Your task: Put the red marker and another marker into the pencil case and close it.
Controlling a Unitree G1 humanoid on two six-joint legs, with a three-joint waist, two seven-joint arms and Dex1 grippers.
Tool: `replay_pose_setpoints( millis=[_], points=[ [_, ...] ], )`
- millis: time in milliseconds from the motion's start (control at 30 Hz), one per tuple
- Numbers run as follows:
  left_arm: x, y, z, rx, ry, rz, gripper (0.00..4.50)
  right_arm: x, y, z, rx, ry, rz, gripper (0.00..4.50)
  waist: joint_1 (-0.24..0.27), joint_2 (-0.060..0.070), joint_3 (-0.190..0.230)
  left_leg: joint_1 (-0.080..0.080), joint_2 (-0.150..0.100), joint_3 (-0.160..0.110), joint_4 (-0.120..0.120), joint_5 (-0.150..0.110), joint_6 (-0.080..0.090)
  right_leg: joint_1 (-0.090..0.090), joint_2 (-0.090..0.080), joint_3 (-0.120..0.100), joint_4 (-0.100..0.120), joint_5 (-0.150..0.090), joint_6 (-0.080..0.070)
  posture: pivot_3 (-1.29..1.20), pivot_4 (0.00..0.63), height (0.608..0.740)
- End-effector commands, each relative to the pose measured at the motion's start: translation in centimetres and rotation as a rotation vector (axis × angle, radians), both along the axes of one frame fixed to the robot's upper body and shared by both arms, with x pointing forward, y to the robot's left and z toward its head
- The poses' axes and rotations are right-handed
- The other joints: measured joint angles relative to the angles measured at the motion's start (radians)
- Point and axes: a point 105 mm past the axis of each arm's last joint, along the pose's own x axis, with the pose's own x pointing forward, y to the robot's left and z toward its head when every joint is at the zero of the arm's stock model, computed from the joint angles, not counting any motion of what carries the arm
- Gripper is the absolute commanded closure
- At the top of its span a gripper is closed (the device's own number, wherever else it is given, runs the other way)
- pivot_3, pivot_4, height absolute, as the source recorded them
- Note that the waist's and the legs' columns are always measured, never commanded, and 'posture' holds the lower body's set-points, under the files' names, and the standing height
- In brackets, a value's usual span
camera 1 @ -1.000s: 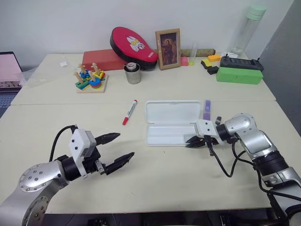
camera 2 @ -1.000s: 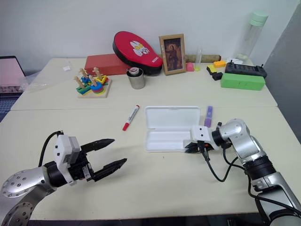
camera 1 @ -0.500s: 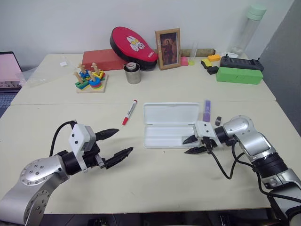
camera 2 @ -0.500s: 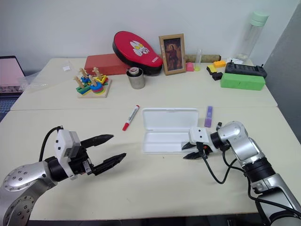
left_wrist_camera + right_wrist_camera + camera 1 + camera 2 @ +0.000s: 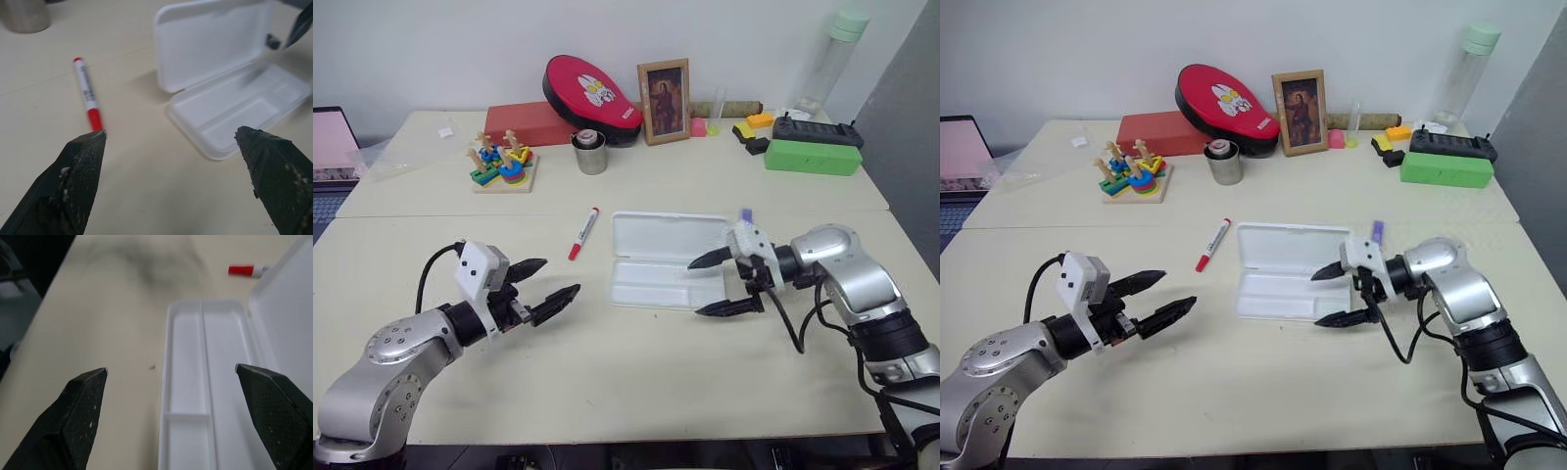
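With the case [image 5: 661, 259] lying open and empty on the worktop [image 5: 636, 372], we have both hands spread and holding nothing — next our left hand [image 5: 539, 285] must reach the red marker [image 5: 583, 232] just beyond it, the purple marker [image 5: 1377, 231] waiting behind our right hand [image 5: 717, 284].

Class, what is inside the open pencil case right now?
Nothing: the pencil case tray is bare, showing only its dividers. The right tool's fingers hide part of its near end in the head views.
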Motion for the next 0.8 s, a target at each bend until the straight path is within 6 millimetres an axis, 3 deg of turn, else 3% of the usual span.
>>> replay_pose_setpoints(
  millis=[33,167,300,567,733,800],
  points=[
    [1.8,1.9,-1.1,0.072,0.047,0.139,0.00,0.2,1.1,5.1,0.138,-0.101,-0.011,0.12,-0.001,0.000,0.000,0.000,0.000,0.000,0.000,0.000,0.000,0.000,0.000,0.000,0.000,0.000,0.000,0.00,0.150,0.740],
    [3.9,2.8,-2.3,0.090,0.097,0.230,0.00,1.3,1.8,6.7,0.167,-0.168,-0.072,0.12,0.000,-0.001,0.000,0.000,0.000,0.000,0.000,0.000,0.000,0.000,0.000,0.000,0.000,0.000,0.000,0.00,0.150,0.740],
    [6.1,2.2,-3.2,0.106,0.122,0.247,0.00,1.7,2.4,7.6,0.200,-0.175,-0.091,0.12,0.008,-0.001,0.000,-0.002,0.000,0.000,0.000,0.000,-0.001,-0.001,0.000,-0.001,-0.001,0.000,0.000,0.00,0.150,0.740],
    [10.7,-0.9,-4.9,0.106,0.140,0.254,0.00,1.8,3.2,8.6,0.220,-0.198,-0.096,0.12,0.019,-0.001,0.000,-0.001,0.000,-0.001,0.000,0.001,-0.001,-0.001,0.000,-0.001,0.000,0.000,0.000,0.00,0.150,0.740],
    [12.5,-4.3,-4.8,0.087,0.130,0.185,0.00,1.6,3.4,8.7,0.220,-0.199,-0.089,0.12,0.028,0.000,-0.001,-0.001,-0.001,-0.001,0.001,0.001,-0.002,0.000,0.000,-0.001,0.000,0.000,0.000,0.00,0.150,0.740],
    [12.6,-4.8,-4.4,0.084,0.131,0.176,0.00,1.6,3.3,8.8,0.220,-0.203,-0.093,0.12,0.028,-0.001,-0.001,-0.001,-0.001,-0.001,0.001,0.001,-0.002,0.000,0.000,-0.001,0.000,0.000,0.000,0.00,0.150,0.740]
  ],
)
